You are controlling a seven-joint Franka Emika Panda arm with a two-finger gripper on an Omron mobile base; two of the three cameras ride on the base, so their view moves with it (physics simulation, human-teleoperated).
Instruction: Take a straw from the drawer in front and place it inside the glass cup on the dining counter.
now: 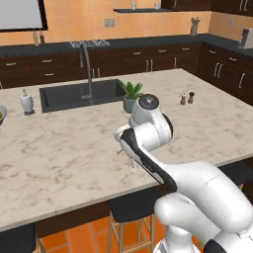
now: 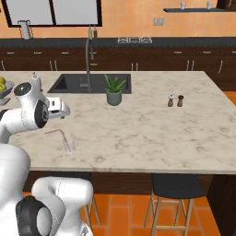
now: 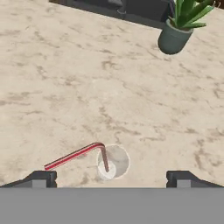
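The glass cup [image 2: 69, 146] stands upright on the dining counter [image 2: 152, 129] near its front edge. The pinkish-red and white straw [image 3: 72, 156] rests inside it, with its lower end on the cup's bottom and its bent top leaning out over the rim to one side. In the right base view the straw [image 2: 57, 132] sticks up and left out of the cup. My gripper [image 3: 111, 179] hangs open just above the cup [image 3: 113, 162], fingers wide apart and holding nothing. The drawer is out of view.
A potted plant [image 2: 113, 91] stands beyond the cup, next to the sink [image 2: 76, 83] with its tall faucet. Salt and pepper shakers [image 2: 175, 100] sit to the right. A white soap bottle [image 1: 26, 102] stands at the left. Stools [image 2: 175, 186] are tucked under the counter's edge.
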